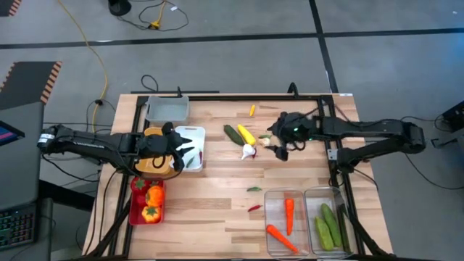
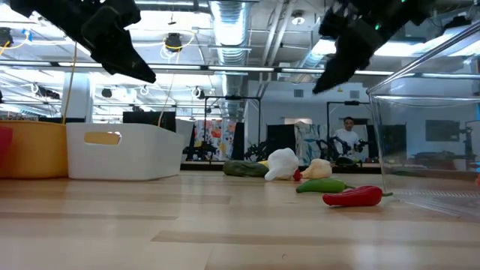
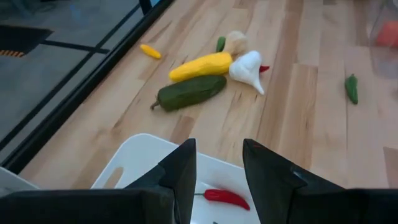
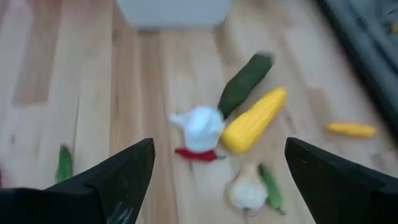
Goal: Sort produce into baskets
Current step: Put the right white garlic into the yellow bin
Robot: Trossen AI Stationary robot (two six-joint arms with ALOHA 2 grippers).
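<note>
From overhead I see my right gripper (image 1: 279,142) hanging over the loose pile of vegetables near the middle of the table (image 1: 217,210), its jaws spread wide and holding nothing. Under it lie a dark green cucumber (image 1: 232,133), a yellow squash (image 1: 246,134), a white garlic bulb (image 1: 249,151) with a small red chili (image 4: 196,154) just beside it, and a second, paler garlic bulb (image 4: 247,190) touching a small green chili (image 4: 269,185). A small yellow piece (image 1: 251,110) lies apart, toward the far edge. My left gripper (image 1: 172,148) hovers above the white bin (image 1: 197,135), jaws narrow with a clear gap between them and nothing in them; a red chili (image 3: 225,198) lies in that bin. Beside it sit the yellow bin (image 1: 148,168), the grey bin (image 1: 167,109) and the red bin (image 1: 135,210), which holds peppers (image 1: 151,204). Closer to the near edge, a green chili (image 1: 254,189) and a red chili (image 1: 254,207) lie on the bare wood. One clear bin (image 1: 274,217) holds carrots (image 1: 288,215); the other clear bin (image 1: 310,210) holds cucumbers (image 1: 328,226).
</note>
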